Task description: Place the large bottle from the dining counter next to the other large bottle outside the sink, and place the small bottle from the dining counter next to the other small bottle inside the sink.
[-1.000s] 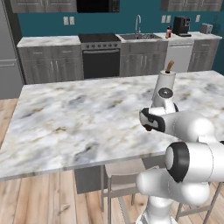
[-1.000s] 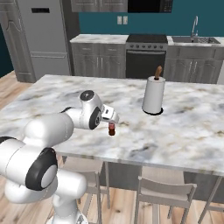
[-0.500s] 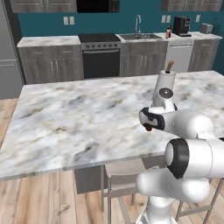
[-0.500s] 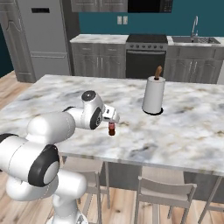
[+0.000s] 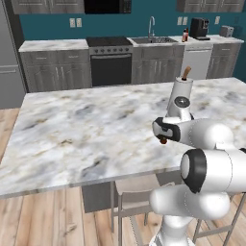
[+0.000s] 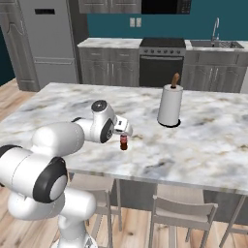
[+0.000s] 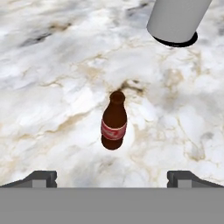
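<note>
The gripper (image 7: 112,177) hangs over the dining counter (image 5: 72,129) with its jaws spread wide apart and nothing between them; the two dark fingertips (image 7: 41,177) stand far to each side at the bottom of the hand view. The small bottle (image 7: 114,124) stands upright on the marble, a little ahead of the fingertips and about in the middle between them, not touching them; it is dark brown with a red label. In the right base view the same small bottle (image 6: 123,142) stands just below the hand, near the front edge of the counter; in the left base view it (image 5: 164,141) is mostly hidden under the hand. Behind it, well apart, a paper towel roll (image 6: 170,105) stands upright on a dark round base. On the far wall is the kitchen counter with the sink (image 5: 154,41) and its tap; the two large reddish bottles stand together on that counter to the right of the sink, beside the coffee machine (image 5: 198,29); their exact kind I cannot tell from here.
</note>
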{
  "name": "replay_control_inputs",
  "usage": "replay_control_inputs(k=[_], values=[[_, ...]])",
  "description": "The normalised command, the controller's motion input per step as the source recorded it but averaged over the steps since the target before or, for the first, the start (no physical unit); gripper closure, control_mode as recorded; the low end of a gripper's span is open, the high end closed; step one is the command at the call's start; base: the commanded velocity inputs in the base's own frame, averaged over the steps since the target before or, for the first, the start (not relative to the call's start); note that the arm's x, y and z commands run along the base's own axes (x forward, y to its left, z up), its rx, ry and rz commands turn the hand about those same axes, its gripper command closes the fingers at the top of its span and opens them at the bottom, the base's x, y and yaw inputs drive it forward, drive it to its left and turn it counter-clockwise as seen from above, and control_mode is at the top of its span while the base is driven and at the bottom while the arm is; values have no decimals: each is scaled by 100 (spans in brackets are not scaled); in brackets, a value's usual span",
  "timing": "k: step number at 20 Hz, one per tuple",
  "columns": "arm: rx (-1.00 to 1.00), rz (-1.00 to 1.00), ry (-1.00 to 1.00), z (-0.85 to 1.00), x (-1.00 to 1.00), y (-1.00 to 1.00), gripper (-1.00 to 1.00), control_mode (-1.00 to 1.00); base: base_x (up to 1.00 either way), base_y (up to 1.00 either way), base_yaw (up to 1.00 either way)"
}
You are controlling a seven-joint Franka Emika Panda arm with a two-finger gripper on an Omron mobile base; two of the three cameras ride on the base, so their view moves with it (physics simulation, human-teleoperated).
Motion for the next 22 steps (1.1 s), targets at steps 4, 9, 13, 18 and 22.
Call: replay_control_inputs(k=[4, 9, 13, 18, 22], values=[[0, 0, 0, -8, 0, 0, -100, -100, 0, 0, 0], [0, 0, 0, -12, 0, 0, -100, -100, 0, 0, 0], [0, 0, 0, -12, 0, 0, -100, -100, 0, 0, 0], [0, 0, 0, -9, 4, -1, -100, -100, 0, 0, 0], [0, 0, 0, -5, 7, -3, -100, -100, 0, 0, 0]])
